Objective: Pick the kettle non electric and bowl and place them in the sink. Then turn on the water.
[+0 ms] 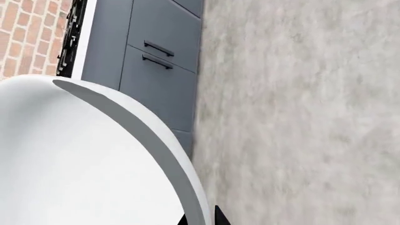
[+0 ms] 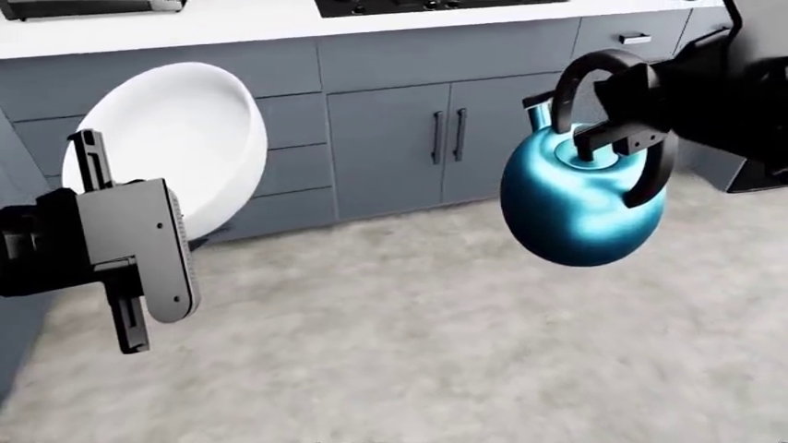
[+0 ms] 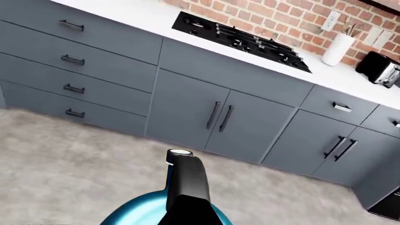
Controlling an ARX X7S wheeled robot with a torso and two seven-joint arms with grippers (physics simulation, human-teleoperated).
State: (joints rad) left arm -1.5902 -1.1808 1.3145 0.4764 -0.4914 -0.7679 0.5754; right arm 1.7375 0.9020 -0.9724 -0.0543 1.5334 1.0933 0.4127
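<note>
- Left gripper [image 2: 89,164]: at 9 o'clock in the head view, held up off the floor; fingers clamped on the bowl's rim, only one black finger [image 2: 89,161] plainly showing.
- Bowl [image 2: 179,143]: white, tipped on edge with its hollow facing the head camera, carried in the air before the grey drawers [image 2: 290,138]. In the left wrist view its rim [image 1: 147,136] fills the near part of the picture, black fingertips just showing at the edge.
- Right gripper [image 2: 615,140]: at 2 o'clock in the head view; closed on the kettle's black arched handle [image 2: 589,66].
- Kettle [image 2: 573,208]: glossy teal, hanging tilted under the right gripper, clear of the floor, in front of the double cabinet doors [image 2: 449,138]. In the right wrist view the handle and teal body [image 3: 137,214] lie at 6 o'clock.
- Floor [image 2: 431,341]: grey, speckled.
- Counter [image 3: 150,16]: white, above the cabinets, with a black cooktop [image 3: 240,41] set in it.
- Behind the counter: brick wall [image 3: 275,16]; white utensil pot [image 3: 338,48] and toaster [image 3: 380,69] at 2 o'clock in the right wrist view.
- Sink: not in view.
</note>
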